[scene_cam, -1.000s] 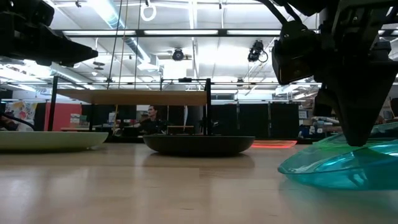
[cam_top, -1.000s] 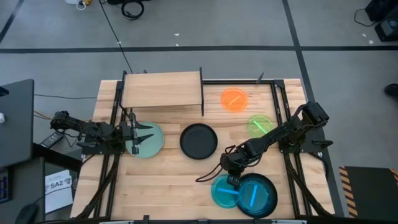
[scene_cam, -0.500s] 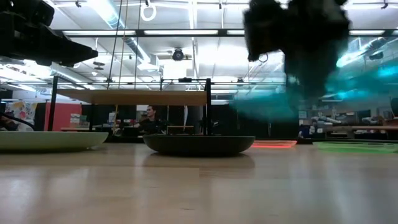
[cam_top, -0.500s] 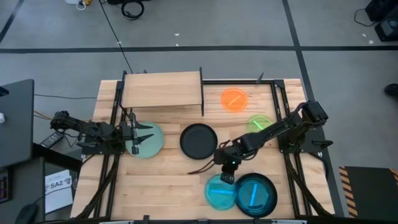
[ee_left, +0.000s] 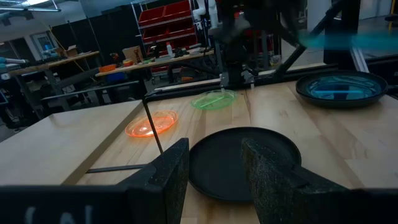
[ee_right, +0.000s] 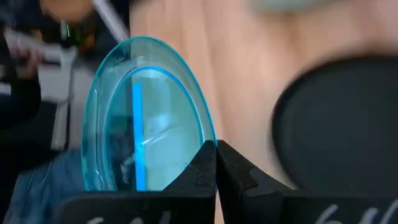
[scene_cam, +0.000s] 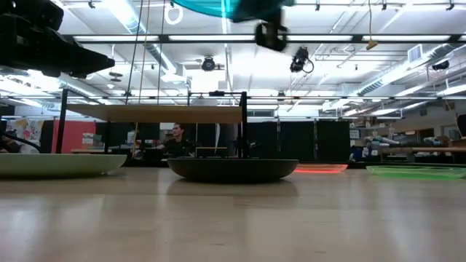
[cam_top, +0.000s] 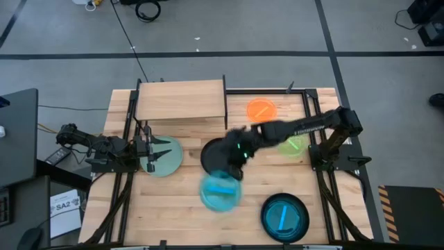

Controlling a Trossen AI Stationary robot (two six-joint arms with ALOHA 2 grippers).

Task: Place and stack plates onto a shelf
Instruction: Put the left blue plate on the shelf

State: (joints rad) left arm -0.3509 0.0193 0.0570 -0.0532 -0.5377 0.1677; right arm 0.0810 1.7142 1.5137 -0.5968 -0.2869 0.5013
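My right gripper (cam_top: 238,154) is shut on a translucent blue plate (cam_top: 220,189), high above the table's middle; the low view shows that plate (scene_cam: 218,7) at its top edge. Below lies a black plate (cam_top: 216,154). My left gripper (cam_top: 152,153) hovers open over the pale mint plate (cam_top: 166,157), apart from it. The shelf (cam_top: 182,101) stands on thin black legs at the far left, its board bare. An orange plate (cam_top: 261,110) and a green plate (cam_top: 294,144) rest on the table at the far right. Near right, a black plate (cam_top: 284,217) holds another blue one. My right gripper pinches the blue plate's rim (ee_right: 208,144) between its two fingers, which come from the table's far right side. The plate is lifted clear and reaches out from the fingers toward the near edge, well above the black plate (ee_right: 342,124).
Black frame rails run along the table's left (cam_top: 126,132) and right (cam_top: 310,121) sides. The right arm (cam_top: 305,126) stretches over the green plate. Bare wood lies along the near edge (cam_top: 173,215). People and benches show in the room beyond.
My right gripper has risen from the near right, where the blue plate leaned on the black plate's stack, and swung toward the table's middle and left. The blue plate went with it and is now lifted clear, high over the table.
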